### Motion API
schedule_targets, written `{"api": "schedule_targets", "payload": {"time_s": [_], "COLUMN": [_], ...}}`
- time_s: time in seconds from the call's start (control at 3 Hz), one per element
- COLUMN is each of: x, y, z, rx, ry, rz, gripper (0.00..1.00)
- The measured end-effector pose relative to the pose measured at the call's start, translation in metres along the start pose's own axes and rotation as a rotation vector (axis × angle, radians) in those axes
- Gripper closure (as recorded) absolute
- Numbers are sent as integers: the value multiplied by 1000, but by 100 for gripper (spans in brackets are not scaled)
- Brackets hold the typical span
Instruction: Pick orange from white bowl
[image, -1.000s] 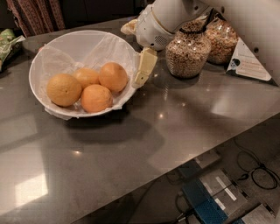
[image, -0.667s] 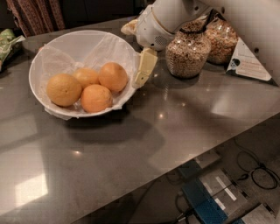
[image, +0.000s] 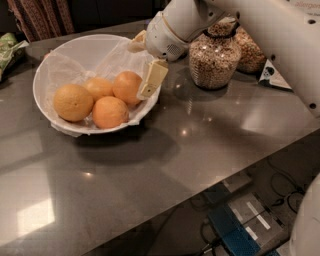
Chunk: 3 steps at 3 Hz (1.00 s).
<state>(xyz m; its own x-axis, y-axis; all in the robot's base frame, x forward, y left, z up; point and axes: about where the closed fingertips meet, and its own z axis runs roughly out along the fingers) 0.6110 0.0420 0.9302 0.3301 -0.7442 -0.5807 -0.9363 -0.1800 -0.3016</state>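
- Gripper (image: 151, 77) hangs from the white arm (image: 260, 30) in the upper middle of the frame, over the right rim of the white bowl; I cannot tell if it is open or closed, and it holds nothing that I can see.
- At the lower right, below the table edge, a blue box (image: 235, 235) lies on the floor among dark cables.
- A grey, shiny table (image: 165, 165) fills most of the frame.
- The white bowl (image: 42, 70) stands on the table at the upper left, lined with thin crinkled paper (image: 65, 127) that hangs over its near rim.
- A round reddish fruit (image: 110, 112) lies nearest in the bowl, and a larger yellower one (image: 73, 102) is to its left.
- The orange (image: 127, 86) lies on the right side of the bowl, just beside the gripper, and it touches a small pale fruit (image: 98, 87) on its left.
- Two glass jars (image: 214, 60) of grain stand behind the gripper, partly hidden by the arm.
- A green packet (image: 9, 50) lies at the far left edge of the frame.
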Motion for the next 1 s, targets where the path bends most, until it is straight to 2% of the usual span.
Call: {"api": "schedule_targets", "payload": {"time_s": [0.33, 0.67, 1.0], "x": [0, 0, 0], "y": [0, 0, 7], "z": [0, 1, 17], "rx": [0, -2, -48], "ry": [0, -1, -28], "rz": [0, -1, 5], "gripper": [8, 9, 12]}}
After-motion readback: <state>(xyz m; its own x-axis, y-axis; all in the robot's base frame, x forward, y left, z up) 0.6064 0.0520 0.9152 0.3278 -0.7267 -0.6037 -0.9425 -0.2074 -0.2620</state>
